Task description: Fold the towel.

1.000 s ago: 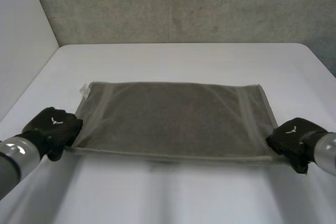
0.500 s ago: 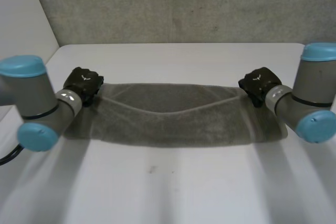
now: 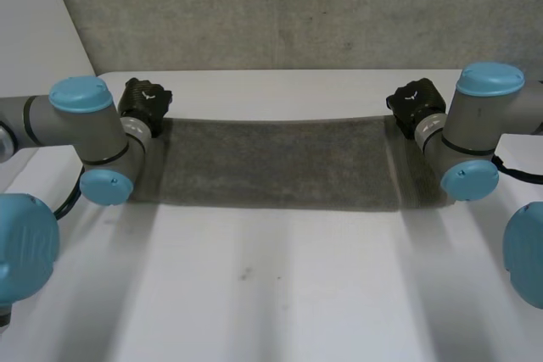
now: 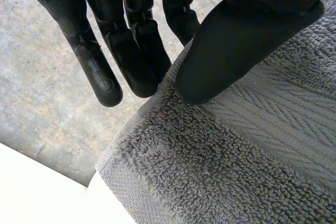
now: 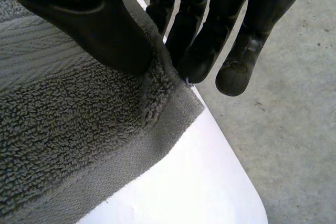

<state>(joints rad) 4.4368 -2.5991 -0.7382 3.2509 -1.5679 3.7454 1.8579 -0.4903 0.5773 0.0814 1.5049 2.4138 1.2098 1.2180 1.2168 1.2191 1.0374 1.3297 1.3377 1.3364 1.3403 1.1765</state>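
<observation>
A grey towel (image 3: 271, 163) lies folded in half on the white table (image 3: 271, 294), a wide band across its far half. My left hand (image 3: 142, 99) is at the towel's far left corner. In the left wrist view the thumb (image 4: 226, 51) presses the towel (image 4: 231, 156) against the fingers (image 4: 131, 45), pinching its edge. My right hand (image 3: 416, 103) is at the far right corner. In the right wrist view its thumb (image 5: 89, 19) and fingers (image 5: 210, 30) pinch the towel (image 5: 68, 135) near that corner.
Both arms reach over the table, the left wrist and right wrist above the towel's ends. A grey concrete wall (image 3: 288, 6) stands behind the table's far edge. Bare tabletop lies in front of the towel.
Both hands carried the towel's near edge from the front across to the far edge, folding it in half. The arms now stretch over the table.
</observation>
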